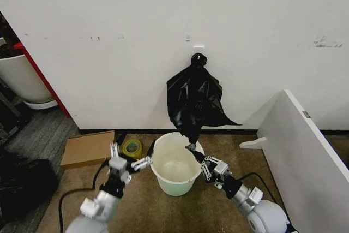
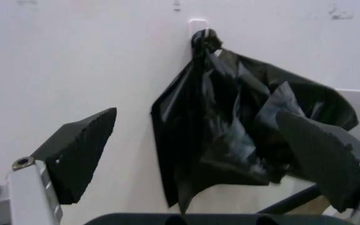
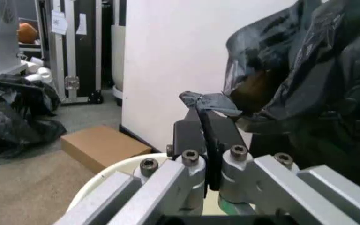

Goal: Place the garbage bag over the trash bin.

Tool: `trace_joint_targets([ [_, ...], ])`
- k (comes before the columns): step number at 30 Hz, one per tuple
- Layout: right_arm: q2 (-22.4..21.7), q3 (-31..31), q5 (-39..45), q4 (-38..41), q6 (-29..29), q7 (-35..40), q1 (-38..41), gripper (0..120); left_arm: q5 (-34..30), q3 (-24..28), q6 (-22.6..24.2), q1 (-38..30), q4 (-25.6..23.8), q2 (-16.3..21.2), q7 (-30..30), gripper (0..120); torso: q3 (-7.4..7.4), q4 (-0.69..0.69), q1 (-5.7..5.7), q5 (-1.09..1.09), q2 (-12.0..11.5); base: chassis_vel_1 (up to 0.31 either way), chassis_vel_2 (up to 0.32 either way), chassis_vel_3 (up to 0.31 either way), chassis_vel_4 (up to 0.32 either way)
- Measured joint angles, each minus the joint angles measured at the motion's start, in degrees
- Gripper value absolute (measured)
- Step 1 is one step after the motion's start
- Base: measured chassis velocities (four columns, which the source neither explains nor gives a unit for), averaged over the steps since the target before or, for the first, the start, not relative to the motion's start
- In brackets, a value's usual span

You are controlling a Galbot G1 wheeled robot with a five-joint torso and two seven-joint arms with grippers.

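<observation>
Bin stood unlined; right gripper was clamped on the hanging bag's lower tip, left gripper spread beside the rim; covering remained undone.

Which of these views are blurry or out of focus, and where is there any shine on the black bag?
Head view: evenly lit and sharp, dull sheen on the garbage bag above the trash bin. Left wrist view: soft throughout, the open left gripper fingers blurred. Right wrist view: the right gripper, pinching bag plastic, is sharp; grey glare on the bag folds.
</observation>
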Motion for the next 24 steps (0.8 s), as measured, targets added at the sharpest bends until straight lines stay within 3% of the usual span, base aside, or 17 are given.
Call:
trace_joint_targets([
  [5,0.99,0.44,-0.65,-0.04,0.03,-0.04,-0.51,0,-3.50,9.35,2.53,-10.59,4.24,2.77,0.02,100,0.00,-0.02,0.00,0.00,0.00,0.000,0.000,0.000,0.000],
  [10,2.10,0.89,-0.90,-0.16,0.17,-0.10,-0.65,0,-6.02,15.14,3.99,-19.89,8.13,2.57,-0.97,99,0.00,-0.02,0.00,0.01,0.00,0.000,0.000,0.000,0.000],
  [18,2.25,1.51,-1.63,-0.87,0.92,-0.27,-0.63,0,-8.65,22.20,6.83,-32.01,10.90,2.34,-2.11,99,0.00,-0.02,0.00,0.01,0.00,0.000,0.000,0.000,0.000],
  [24,2.26,1.51,-1.89,-0.98,0.97,-0.24,-0.20,0,-9.88,24.19,7.69,-34.73,12.77,2.30,-2.80,96,-0.01,-0.01,0.00,0.00,0.00,0.000,0.000,0.000,0.000],
])
